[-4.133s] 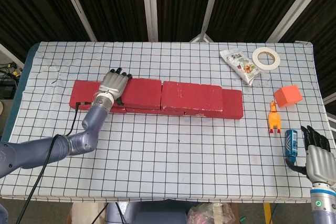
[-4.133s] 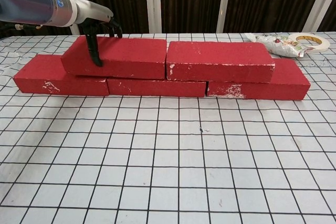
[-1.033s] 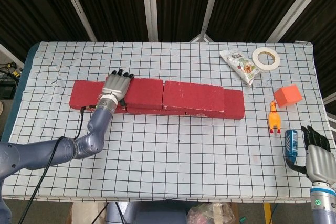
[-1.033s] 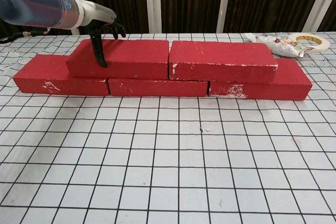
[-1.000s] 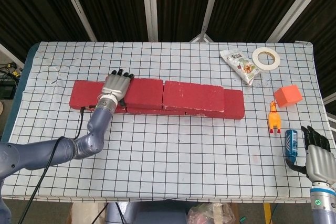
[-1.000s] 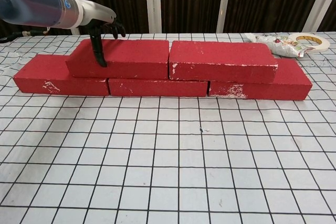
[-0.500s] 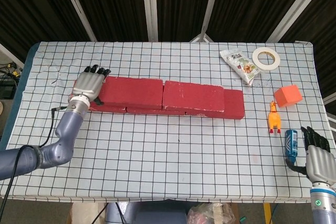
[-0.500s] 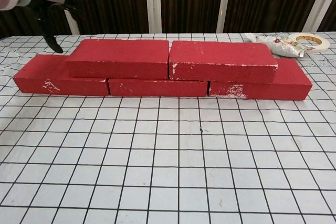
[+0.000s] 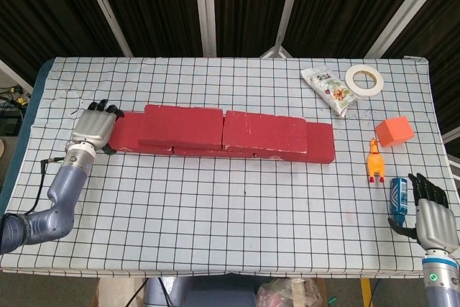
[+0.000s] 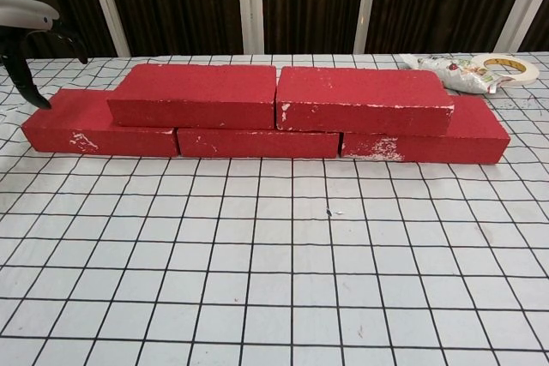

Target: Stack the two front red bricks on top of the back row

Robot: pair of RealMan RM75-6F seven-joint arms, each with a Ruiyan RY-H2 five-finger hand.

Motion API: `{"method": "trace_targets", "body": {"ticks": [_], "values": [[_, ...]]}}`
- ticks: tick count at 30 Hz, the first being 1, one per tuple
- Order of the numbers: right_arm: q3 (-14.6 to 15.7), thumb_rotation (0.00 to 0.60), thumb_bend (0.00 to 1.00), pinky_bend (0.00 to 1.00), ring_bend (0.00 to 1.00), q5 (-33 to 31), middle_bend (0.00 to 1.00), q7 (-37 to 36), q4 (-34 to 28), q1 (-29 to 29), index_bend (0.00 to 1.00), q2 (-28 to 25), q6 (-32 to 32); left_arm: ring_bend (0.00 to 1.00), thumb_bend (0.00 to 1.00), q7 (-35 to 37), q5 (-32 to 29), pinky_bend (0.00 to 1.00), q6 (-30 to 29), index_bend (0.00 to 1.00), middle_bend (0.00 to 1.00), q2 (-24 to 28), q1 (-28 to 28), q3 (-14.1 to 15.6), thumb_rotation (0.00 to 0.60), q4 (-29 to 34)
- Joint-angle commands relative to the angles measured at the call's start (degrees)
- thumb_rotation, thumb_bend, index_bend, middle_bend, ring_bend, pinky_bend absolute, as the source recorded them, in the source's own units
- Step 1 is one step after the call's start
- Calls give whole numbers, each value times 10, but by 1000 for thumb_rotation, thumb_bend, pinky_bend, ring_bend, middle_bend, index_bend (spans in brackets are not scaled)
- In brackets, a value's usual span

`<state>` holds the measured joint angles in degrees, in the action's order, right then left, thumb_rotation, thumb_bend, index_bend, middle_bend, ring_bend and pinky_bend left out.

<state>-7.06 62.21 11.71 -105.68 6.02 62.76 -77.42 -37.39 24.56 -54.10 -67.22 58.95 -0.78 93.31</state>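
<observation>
Two bricks (image 10: 283,96) sit atop back row (image 10: 257,141). Left robot hand (image 9: 95,124) empty, fingers apart, beside the row's end. Head view alone shows right robot hand (image 9: 432,218), spread, empty.

At the upper right of the counter (image 9: 237,213), a snack packet (image 9: 327,90) lies beside a tape roll (image 9: 364,79). Lower right: an orange block (image 9: 394,131), a yellow chicken toy (image 9: 374,160), a blue can (image 9: 399,199).

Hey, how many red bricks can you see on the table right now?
5. Bottom row: left brick, middle brick, right brick. On top: upper left brick and upper right brick, side by side. The stack could hide others behind it.
</observation>
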Motion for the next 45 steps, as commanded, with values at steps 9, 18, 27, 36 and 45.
{"method": "trace_targets", "body": {"ticks": [9,18,27,36,45], "values": [[0,600,236,0,0,-3,0,-2,1,0,49,-1,1,29,0,-18,-8,94,12,212,146,-40,0,-1,600,-35],[1,600,236,0,0,-3,0,-2,0,1,49,-2,3,29,0,-35,-19,94,17,203,145,-58,6,-5,600,-47],[0,600,236,0,0,-3,0,-5,1,0,49,-3,2,29,0,-43,-24,94,19,199,145,-69,8,-7,600,-53],[-1,600,236,0,0,-4,0,-5,1,1,49,-3,2,29,0,-44,-25,94,21,195,145,-70,7,-10,600,-54],[-1,600,237,0,0,-6,0,-5,1,1,49,-3,2,29,0,-42,-21,93,25,193,145,-68,7,-12,600,-51]]}}
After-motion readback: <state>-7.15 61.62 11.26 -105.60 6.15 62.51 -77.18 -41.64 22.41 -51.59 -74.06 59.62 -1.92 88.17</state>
